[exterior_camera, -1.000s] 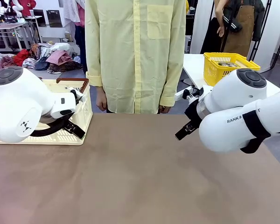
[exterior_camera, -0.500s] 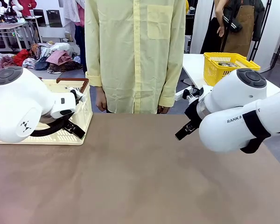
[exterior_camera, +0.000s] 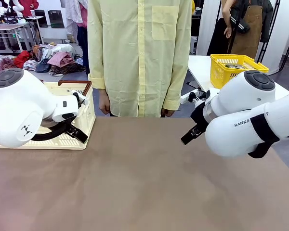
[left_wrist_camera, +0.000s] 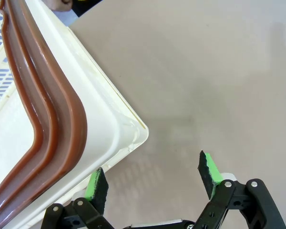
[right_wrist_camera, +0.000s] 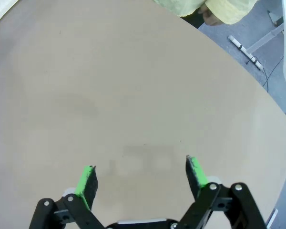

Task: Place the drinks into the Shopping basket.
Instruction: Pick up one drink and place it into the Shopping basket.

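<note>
Front view: Shopping basket [exterior_camera: 88, 118], cream lattice with brown handles, sits at the left edge of the frame on the brown tabletop [exterior_camera: 144, 183], far side. The white left arm [exterior_camera: 19, 108] blocks most of it. The right arm [exterior_camera: 245, 120] comes in at mid-right, hanging over the tabletop. A person in a pale yellow shirt [exterior_camera: 139, 57] stands at top centre against the far edge, arms down, one hand [exterior_camera: 104, 102] just right of the basket. A smaller yellow basket [exterior_camera: 233, 67] sits on a white table [exterior_camera: 200, 67] at upper right, well apart.

Left wrist view: left fingers [left_wrist_camera: 207, 167] spread wide, nothing between them, green pads at the bottom of the frame. The basket corner [left_wrist_camera: 112, 119] fills the left and upper left, and its brown handle [left_wrist_camera: 52, 109] runs along the rim. One pad overlaps the rim's lower edge; cannot tell if it touches. The other pad is over bare tabletop.

Right wrist view: right fingers [right_wrist_camera: 87, 186] also spread wide and holding nothing, at the bottom of the frame above plain tabletop. A yellow sleeve cuff [right_wrist_camera: 229, 7] and a bit of hand show at the top right, past the tabletop's edge.
</note>
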You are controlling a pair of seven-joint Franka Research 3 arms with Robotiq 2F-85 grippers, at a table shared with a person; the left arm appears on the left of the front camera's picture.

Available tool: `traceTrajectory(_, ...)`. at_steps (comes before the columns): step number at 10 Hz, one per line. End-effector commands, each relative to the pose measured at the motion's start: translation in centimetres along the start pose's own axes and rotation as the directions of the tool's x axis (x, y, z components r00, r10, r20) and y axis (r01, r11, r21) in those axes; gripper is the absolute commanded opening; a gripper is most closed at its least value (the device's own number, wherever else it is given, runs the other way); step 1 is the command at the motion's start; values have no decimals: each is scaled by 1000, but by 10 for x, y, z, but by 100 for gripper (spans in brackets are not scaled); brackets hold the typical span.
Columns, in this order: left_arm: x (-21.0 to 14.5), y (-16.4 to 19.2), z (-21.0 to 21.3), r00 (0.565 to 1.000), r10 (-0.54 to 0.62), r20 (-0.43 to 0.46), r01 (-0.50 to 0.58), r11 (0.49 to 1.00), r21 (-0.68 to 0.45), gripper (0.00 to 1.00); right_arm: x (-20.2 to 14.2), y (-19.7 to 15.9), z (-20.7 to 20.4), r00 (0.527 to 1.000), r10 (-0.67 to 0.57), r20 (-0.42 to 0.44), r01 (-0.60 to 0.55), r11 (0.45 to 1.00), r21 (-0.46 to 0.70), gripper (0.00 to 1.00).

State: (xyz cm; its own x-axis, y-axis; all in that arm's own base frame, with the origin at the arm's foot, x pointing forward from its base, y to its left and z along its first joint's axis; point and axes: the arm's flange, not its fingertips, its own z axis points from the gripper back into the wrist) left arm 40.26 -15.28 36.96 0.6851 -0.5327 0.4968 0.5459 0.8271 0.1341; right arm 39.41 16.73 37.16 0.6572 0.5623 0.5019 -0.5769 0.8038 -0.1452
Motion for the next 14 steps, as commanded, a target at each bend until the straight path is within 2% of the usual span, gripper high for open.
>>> traceTrajectory(1, 1, 0, 0, 1000, 0, 3, 0, 1000, 1, 100, 0, 0, 0, 1000, 0, 1, 0, 1000, 0, 100)
traceTrajectory(2, 0, 0, 0, 1000, 0, 0, 0, 1000, 0, 100, 0, 0, 0, 1000, 0, 0, 0, 1000, 0, 100)
traceTrajectory(3, -3, -1, 14, 998, -54, -10, 50, 973, -224, 100, 3, 1, 7, 999, 21, -37, -19, 997, 73, 100)
traceTrajectory(4, -10, -5, 28, 984, -170, -50, 130, 882, -454, 100, 1, -1, 15, 984, -35, -174, 61, 987, 147, 100)
traceTrajectory(5, -9, -9, 41, 987, -55, -148, -26, 869, -494, 100, -3, -3, 30, 958, -115, -261, 184, 948, 258, 100)
traceTrajectory(6, -5, -14, 51, 941, 63, -332, -227, 847, -482, 100, -8, -4, 49, 952, -155, -266, 253, 885, 390, 100)
traceTrajectory(7, -9, -14, 67, 946, 19, -322, -215, 783, -584, 100, -16, -11, 71, 942, -200, -268, 314, 805, 504, 100)
traceTrajectory(8, -15, -7, 88, 963, 12, -268, -194, 721, -666, 100, -28, -25, 98, 932, -247, -266, 361, 702, 614, 100)
traceTrajectory(9, -28, 19, 121, 980, 50, -194, -183, 612, -769, 100, -47, -51, 131, 920, -320, -225, 379, 591, 712, 100)
traceTrajectory(10, -48, 54, 151, 974, 203, -106, -203, 550, -810, 100, -69, -74, 156, 896, -388, -214, 406, 523, 750, 100)
traceTrajectory(11, -78, 92, 178, 923, 384, -22, -220, 482, -848, 100, -95, -103, 176, 840, -504, -201, 457, 457, 763, 100)
traceTrajectory(12, -114, 124, 195, 837, 545, 41, -225, 412, -883, 100, -127, -136, 188, 761, -619, -192, 503, 378, 777, 100)
traceTrajectory(13, -155, 149, 203, 740, 667, 89, -226, 371, -900, 100, -167, -171, 197, 645, -744, -176, 544, 285, 789, 100)
traceTrajectory(14, -190, 168, 201, 642, 760, 96, -249, 326, -912, 100, -201, -194, 202, 544, -822, -165, 562, 212, 799, 100)
